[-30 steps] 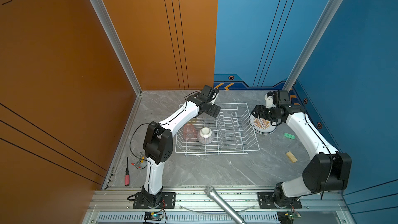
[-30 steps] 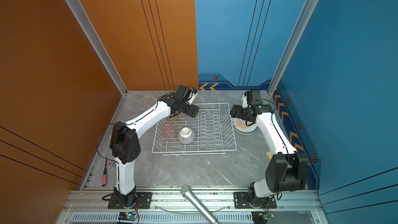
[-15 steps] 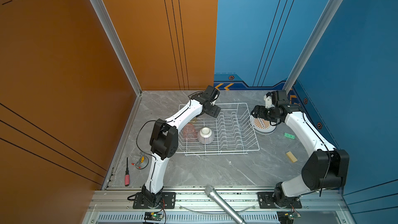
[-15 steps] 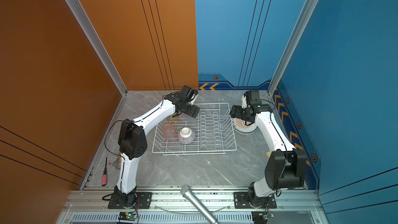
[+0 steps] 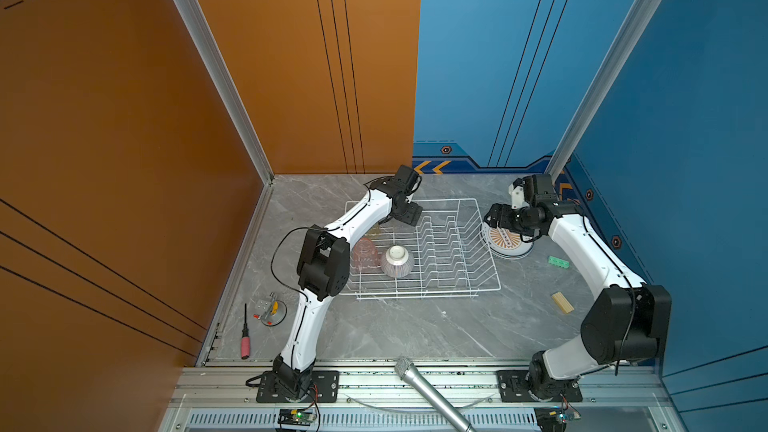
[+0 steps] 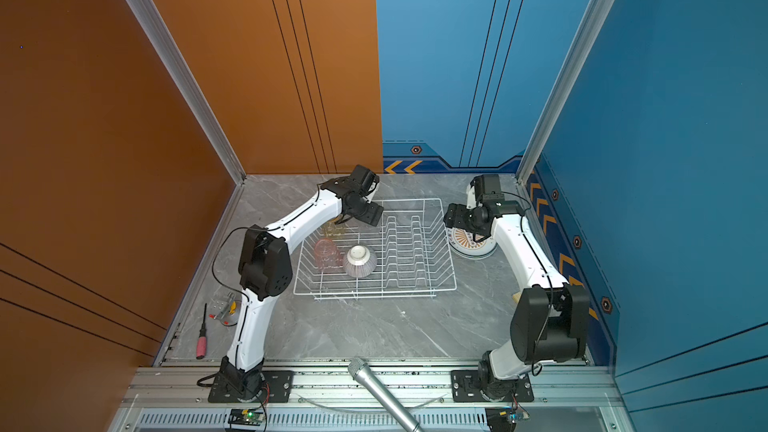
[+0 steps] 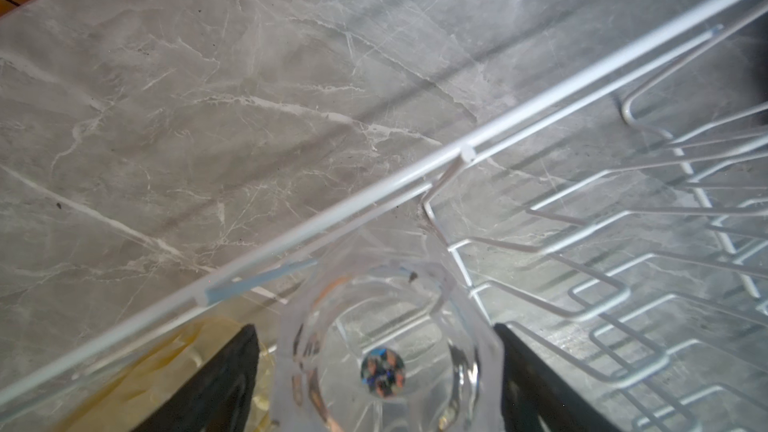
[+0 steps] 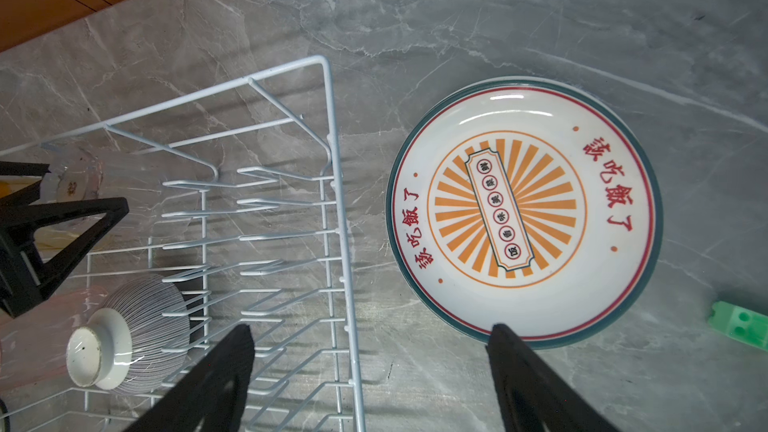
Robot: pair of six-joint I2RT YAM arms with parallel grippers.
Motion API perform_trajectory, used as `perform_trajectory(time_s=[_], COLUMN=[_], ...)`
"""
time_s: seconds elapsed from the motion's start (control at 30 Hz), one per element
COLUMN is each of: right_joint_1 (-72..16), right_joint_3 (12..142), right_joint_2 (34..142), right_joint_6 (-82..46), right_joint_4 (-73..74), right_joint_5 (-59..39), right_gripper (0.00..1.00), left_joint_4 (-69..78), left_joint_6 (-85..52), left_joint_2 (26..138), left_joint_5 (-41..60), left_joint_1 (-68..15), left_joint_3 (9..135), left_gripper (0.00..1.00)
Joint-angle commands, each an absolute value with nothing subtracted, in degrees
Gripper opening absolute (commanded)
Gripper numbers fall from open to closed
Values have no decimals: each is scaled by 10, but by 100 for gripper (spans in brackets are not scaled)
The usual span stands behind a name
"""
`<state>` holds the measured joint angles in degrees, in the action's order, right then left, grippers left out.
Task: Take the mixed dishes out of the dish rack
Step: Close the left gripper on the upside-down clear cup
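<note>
Starting at the rack (image 5: 428, 290): white wire, parked mid-way across the grey marble table (image 5: 415, 326) in both top views. Inside, toward its left end, got a striped bowl (image 5: 397, 261) flipped upside down, foot ring up, w/ a pink glass (image 5: 365, 257) right beside it on the left. Further back in that same end, seeing an amber glass (image 6: 332, 228), mostly tucked under the L arm, and a clear glass (image 7: 386, 359) next to it by the rack's back rim. Over to the L claw (image 7: 374, 326): down in that back-left corner, spread wide w/ a black finger (image 7: 224, 376) either side of the clear glass. Touching or near-touching on one side, sliver of gap on the other, so straddling, not clamped. Outside the rack, just off its right side: a plate (image 8: 523, 214) w/ orange sunburst & red characters, lying flat, another rim peeking out beneath. Hovering above it, the R claw (image 8: 370, 326), released, nothing btwn the fingers, tips apart over the plate's edge & the rack's side wires. Further right: small green block (image 5: 558, 262), then a wood-coloured block (image 5: 562, 302) nearer the front. Far left by the wall, a pink-handled screwdriver (image 5: 245, 332). At the front edge, a mic (image 5: 432, 392) poking in.
</note>
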<state>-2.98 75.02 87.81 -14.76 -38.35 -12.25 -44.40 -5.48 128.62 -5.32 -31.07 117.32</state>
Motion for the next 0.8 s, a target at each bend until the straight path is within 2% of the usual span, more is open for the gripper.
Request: perform_trajectory(time_s=[0.0,0.17,0.2,0.33,0.7,0.77], right_joint_1=[-26,-25,-25,-25,-24,-24], right_joint_3=[756,756,756,756,753,753], right_joint_2=[889,890,890,891,894,893], right_joint_6=[-137,-137,-138,-138,-140,-140], right_joint_4=[-377,-376,-376,-376,-375,-373], right_joint_5=[-131,-129,-131,-131,-141,-149], right_gripper=[87,87,87,87,87,87], left_joint_4=[-464,-464,-464,-464,-464,-464], left_joint_6=[-58,-58,-58,-55,-52,-53], left_joint_2=[1302,1309,1309,1312,1306,1300], left_joint_5=[-40,-37,-37,-36,14,24], left_joint_1=[-308,-308,-308,-308,-294,-290], left_joint_3=[1193,1195,1196,1200,1189,1184], left_gripper=[88,87,83,78,44,42])
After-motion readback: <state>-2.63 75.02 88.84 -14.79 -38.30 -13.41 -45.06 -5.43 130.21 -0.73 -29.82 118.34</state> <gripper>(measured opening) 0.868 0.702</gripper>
